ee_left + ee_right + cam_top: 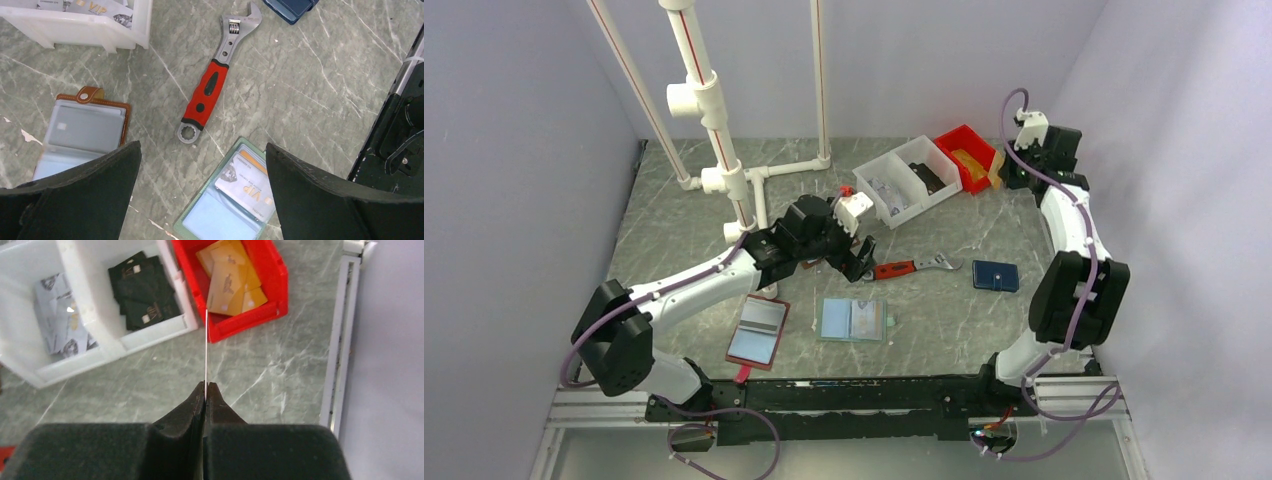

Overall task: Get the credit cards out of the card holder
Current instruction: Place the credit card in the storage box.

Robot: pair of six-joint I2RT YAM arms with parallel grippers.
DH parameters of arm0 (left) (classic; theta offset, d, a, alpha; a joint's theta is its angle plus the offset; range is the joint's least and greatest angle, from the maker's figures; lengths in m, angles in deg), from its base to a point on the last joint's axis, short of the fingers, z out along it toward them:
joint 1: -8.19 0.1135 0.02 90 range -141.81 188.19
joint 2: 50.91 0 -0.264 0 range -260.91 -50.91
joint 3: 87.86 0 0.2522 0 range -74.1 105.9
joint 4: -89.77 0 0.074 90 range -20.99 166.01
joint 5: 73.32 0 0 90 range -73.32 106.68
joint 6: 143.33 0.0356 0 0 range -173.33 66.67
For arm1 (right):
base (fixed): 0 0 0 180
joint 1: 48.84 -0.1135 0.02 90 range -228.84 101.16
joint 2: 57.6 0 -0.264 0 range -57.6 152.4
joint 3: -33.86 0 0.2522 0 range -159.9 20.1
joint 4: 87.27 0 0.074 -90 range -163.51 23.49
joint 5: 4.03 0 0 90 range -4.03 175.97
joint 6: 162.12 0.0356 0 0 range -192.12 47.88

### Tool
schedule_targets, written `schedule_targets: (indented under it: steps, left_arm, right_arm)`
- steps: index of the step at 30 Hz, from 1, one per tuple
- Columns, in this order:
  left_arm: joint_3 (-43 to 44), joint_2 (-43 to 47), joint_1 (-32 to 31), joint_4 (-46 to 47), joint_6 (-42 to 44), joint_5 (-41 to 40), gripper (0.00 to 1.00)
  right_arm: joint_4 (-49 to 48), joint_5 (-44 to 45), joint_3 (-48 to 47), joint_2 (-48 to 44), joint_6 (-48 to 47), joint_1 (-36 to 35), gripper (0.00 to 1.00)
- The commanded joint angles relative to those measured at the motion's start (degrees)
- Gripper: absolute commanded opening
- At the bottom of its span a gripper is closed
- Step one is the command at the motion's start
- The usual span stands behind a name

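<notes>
The card holder [834, 320] lies open on the table near the front, mint-green at the edges; in the left wrist view the card holder [220, 225] has one pale blue panel bare. Its other panel holds a silver VIP credit card [245, 189] over an orange one [254, 157]. My left gripper [202, 148] hovers above it, open, with nothing between the fingers. My right gripper [205, 385] is shut on a thin credit card [206, 345] seen edge-on, just in front of the red bin [272, 300]. From above, my right gripper [1009, 168] is at the back right.
A red-handled wrench [911, 267] lies beyond the holder. A maroon-edged folder [758, 332] sits to its left, and a dark blue wallet [995, 275] to the right. White bins [100, 347] hold black and silver cards; the red bin holds tan cards [227, 280].
</notes>
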State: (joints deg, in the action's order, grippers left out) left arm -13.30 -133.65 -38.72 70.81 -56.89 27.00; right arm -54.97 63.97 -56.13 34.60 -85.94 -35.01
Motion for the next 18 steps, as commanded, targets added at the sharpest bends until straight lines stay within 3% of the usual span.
schedule_targets:
  steps: [1, 6, 18]
  left_arm:
    - [-0.7, 2.6, 0.7, 1.1, 2.3, -2.1, 0.99]
    - [-0.7, 2.2, 0.8, 1.1, 2.7, -2.4, 0.99]
    - [-0.9, 2.6, 0.7, 1.1, 2.8, -2.4, 0.99]
  right_arm:
    - [-2.4, 4.6, -7.8, 4.6, 2.8, -0.7, 0.0]
    - [-2.7, 8.0, -14.9, 10.4, 3.6, -1.7, 0.0]
    - [-7.3, 7.5, -21.0, 18.2, 15.4, -2.0, 0.0]
